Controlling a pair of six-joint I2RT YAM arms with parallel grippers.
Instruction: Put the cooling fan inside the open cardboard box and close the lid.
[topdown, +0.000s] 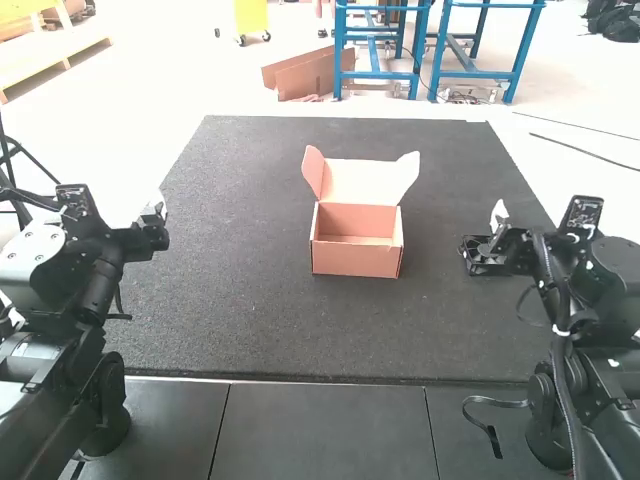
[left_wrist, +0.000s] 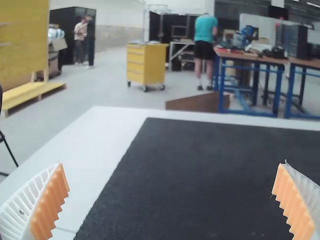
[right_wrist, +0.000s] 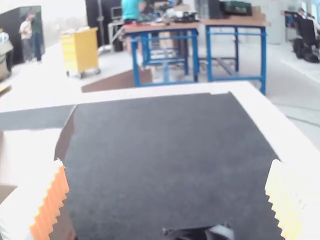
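Cardboard box (topdown: 357, 245) sits at the middle of the black mat (topdown: 240, 300), with its lid standing open toward the far edge. The black fan (topdown: 478, 256) lies near the mat's right edge, well apart from the box. The right gripper (topdown: 497, 232) hangs just by the fan, fingers spread wide. The left gripper (topdown: 158, 225) hovers at the mat's left edge, fingers likewise apart.

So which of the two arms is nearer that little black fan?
The right gripper: it hangs close by the fan, at the right side of the mat. The left gripper is far off, on the other side of the cardboard box.
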